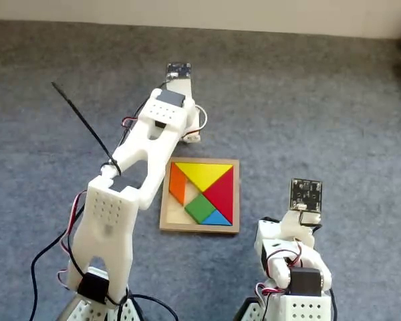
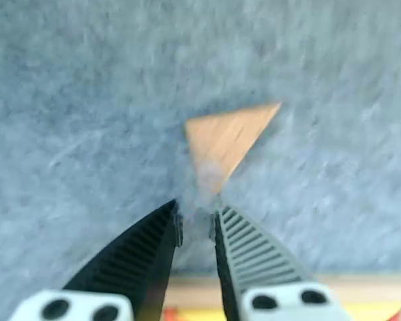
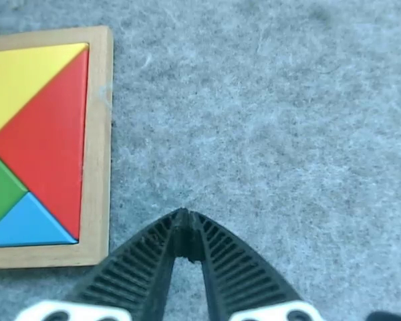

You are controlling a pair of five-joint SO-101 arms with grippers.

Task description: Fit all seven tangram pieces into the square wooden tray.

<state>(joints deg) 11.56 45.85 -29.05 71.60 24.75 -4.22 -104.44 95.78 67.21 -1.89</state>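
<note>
1. Step in hand: picking up a loose piece. The plain light-wood triangle piece [image 2: 227, 137] lay flat on the grey felt-covered worktop [image 1: 321, 100], outside the square wooden tray [image 1: 235, 197] and near its far rim.
2. The left hand [image 2: 196, 211] hung low just short of that triangle's nearest corner. Its jaws were slightly apart, with nothing between them.
3. The right hand [image 3: 187, 218] was closed and empty, parked over bare felt beside the tray's right rim.
4. Tray contents:
   - large yellow triangle [image 1: 204, 175] along the far edge
   - large red triangle [image 1: 222, 194] on the right
   - orange piece [image 1: 177, 184] on the left
   - green square [image 1: 199, 207] in the middle
   - small blue triangle [image 1: 217, 217] at the near right corner
   - bare wood left at the near left corner
5. Judged progress: well along, five coloured pieces seated and a gap still to fill.
6. Next move probably called for wider jaws, a short advance to straddle the triangle's edge, then a firm pinch. The piece was thin and flat on felt, so a slip or a push-away was the risk.
7. After that it would need carrying to the bare corner and turning to match the gap.
</note>
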